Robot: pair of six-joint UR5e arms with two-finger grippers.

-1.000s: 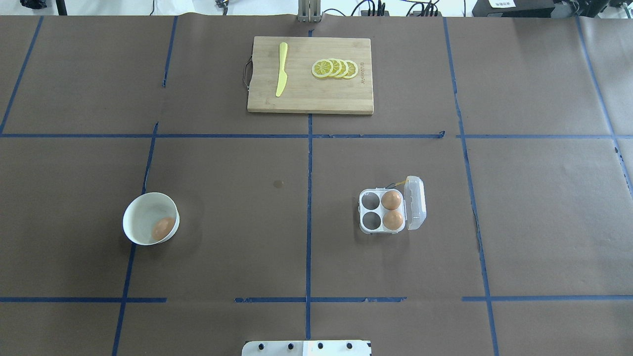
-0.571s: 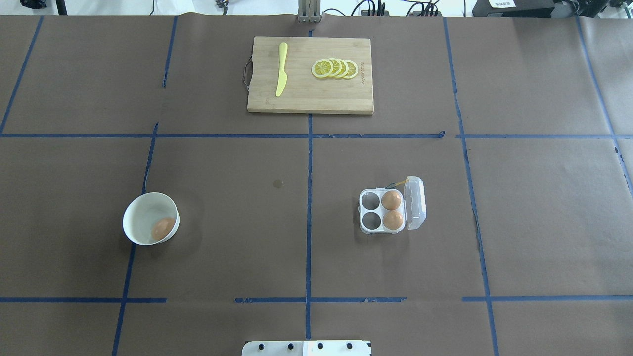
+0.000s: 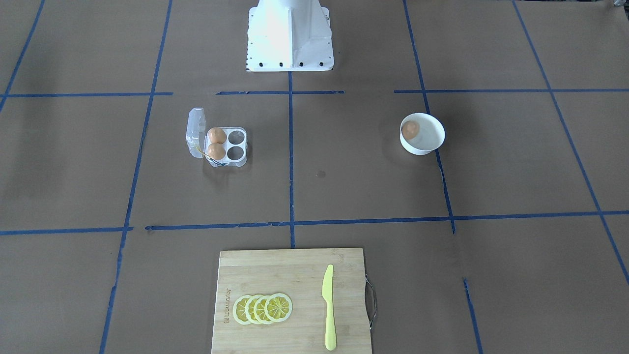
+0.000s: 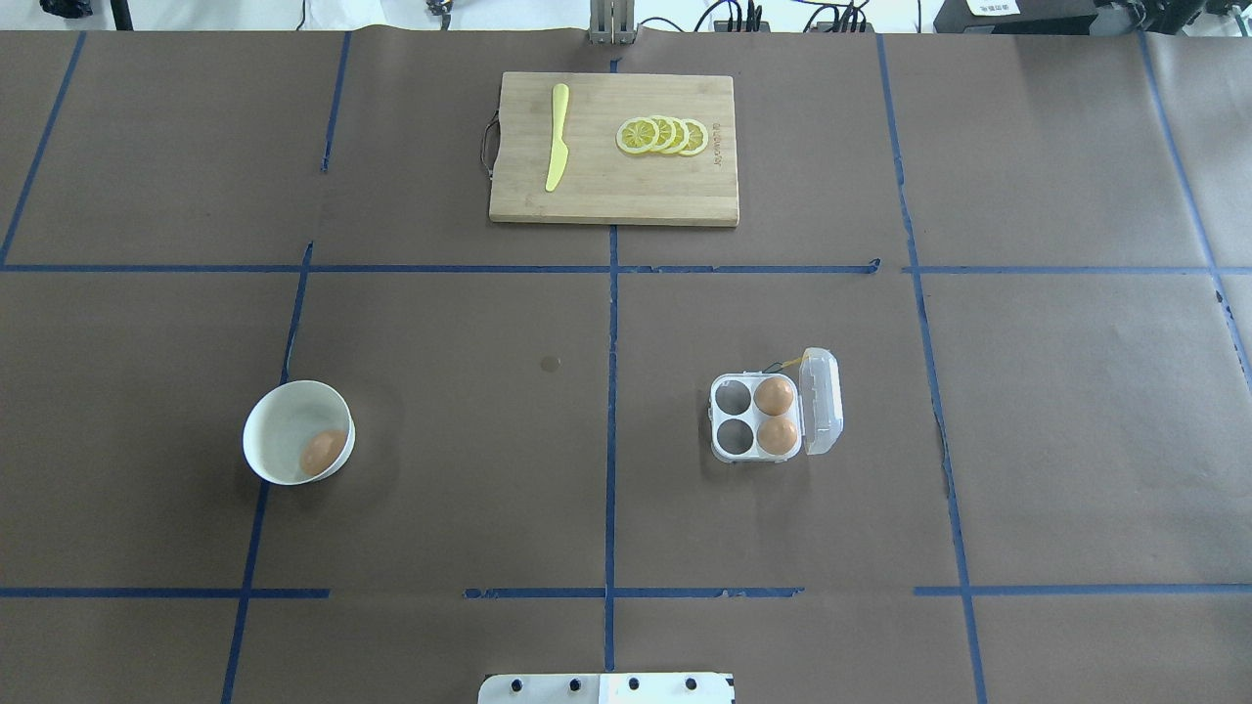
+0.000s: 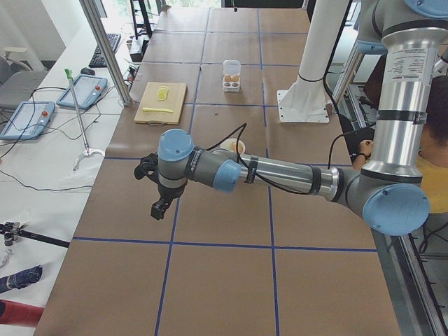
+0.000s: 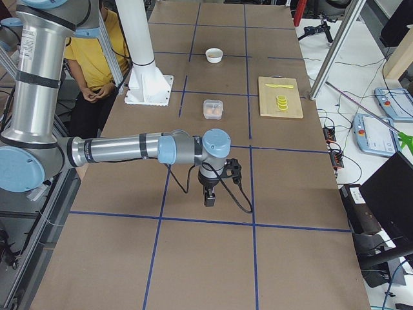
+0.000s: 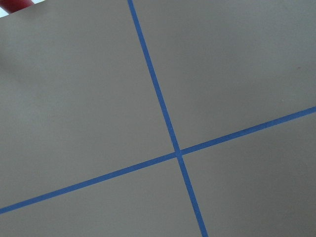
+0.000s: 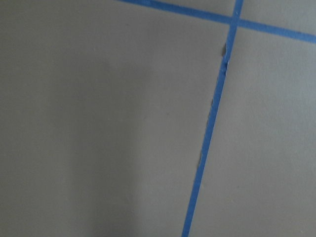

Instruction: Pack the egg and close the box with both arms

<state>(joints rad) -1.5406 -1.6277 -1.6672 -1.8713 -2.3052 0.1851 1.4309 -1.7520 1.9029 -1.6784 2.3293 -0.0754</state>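
Note:
One orange-brown egg (image 4: 322, 452) lies in a round white bowl (image 4: 284, 416) at the table's left. The clear four-cell box (image 4: 731, 395) stands right of centre, its lid (image 4: 822, 401) open to the right. Two more eggs (image 4: 774, 394) fill the two cells by the lid; the two left cells are empty. A yellow string (image 4: 794, 359) lies at its far edge. The left gripper (image 5: 159, 208) shows only in the exterior left view, the right gripper (image 6: 210, 197) in the exterior right view and at the top edge of the left one. Both hang above bare table, far from egg and box. They are open.
A wooden cutting board (image 4: 614, 186) at the back centre carries a yellow knife (image 4: 557, 137) and lemon slices (image 4: 662, 136). The white base block (image 4: 606, 688) sits at the near edge. A person in yellow (image 6: 97, 58) sits behind the robot. Wrist views show only brown paper and blue tape, besides a red object at the left one's top left corner.

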